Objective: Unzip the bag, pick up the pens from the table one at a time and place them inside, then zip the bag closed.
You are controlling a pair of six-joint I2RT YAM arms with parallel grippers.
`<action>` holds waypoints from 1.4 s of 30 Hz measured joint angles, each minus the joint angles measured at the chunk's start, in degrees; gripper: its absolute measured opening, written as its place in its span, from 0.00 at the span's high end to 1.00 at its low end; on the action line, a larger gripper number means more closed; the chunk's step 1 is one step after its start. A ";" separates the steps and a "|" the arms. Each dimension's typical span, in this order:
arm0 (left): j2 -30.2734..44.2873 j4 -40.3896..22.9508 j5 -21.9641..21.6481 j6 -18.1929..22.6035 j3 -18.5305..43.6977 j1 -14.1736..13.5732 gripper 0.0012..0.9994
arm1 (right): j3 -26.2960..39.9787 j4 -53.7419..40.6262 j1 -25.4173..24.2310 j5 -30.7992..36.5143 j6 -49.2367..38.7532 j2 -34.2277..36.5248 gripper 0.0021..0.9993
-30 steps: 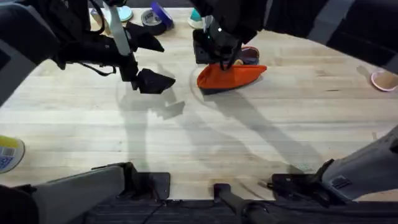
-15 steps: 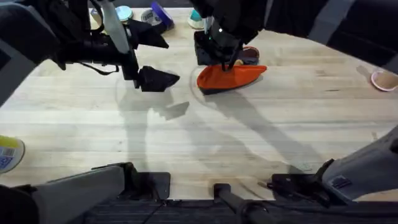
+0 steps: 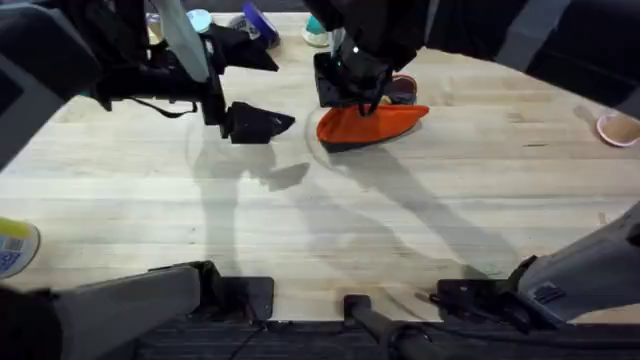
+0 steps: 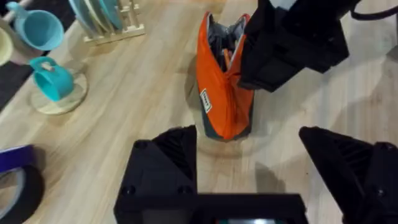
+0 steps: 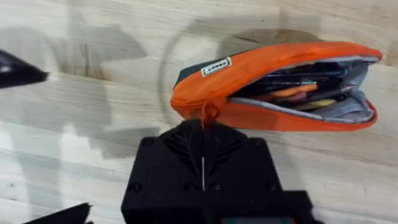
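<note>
The orange bag (image 3: pixel 385 122) lies on the table (image 3: pixel 300 220) at the back middle. Its zipper gapes open along most of its length (image 5: pixel 298 84). Slim dark pens (image 5: pixel 283 83) lie inside it among orange and yellow items. My right gripper (image 3: pixel 352 98) stands over the bag's left end, shut on the orange zipper pull (image 5: pixel 208 112). My left gripper (image 3: pixel 262 123) hovers open just left of the bag, with nothing between its fingers (image 4: pixel 177 146). In the left wrist view the bag (image 4: pixel 217 93) lies straight ahead, with the right gripper (image 4: pixel 292 43) on it.
Tape rolls (image 3: pixel 245 28) and a teal cup (image 4: pixel 53 78) sit at the back left, beside a dish rack (image 4: pixel 109 18). A pink cup (image 3: pixel 617 128) is at the right edge, a yellow roll (image 3: pixel 12 245) at the left edge.
My left gripper has drifted slightly right, toward the bag. The right gripper and the bag have stayed in place.
</note>
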 joint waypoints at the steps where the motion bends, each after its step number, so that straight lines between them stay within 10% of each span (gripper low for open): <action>1: 0.83 0.23 0.33 0.02 0.00 -0.20 0.00 | 0.00 0.00 0.00 0.00 0.00 0.00 0.97; 42: 23.33 20.63 6.90 -0.46 0.00 -12.78 0.24 | 0.07 -0.02 0.00 0.00 0.00 0.00 0.97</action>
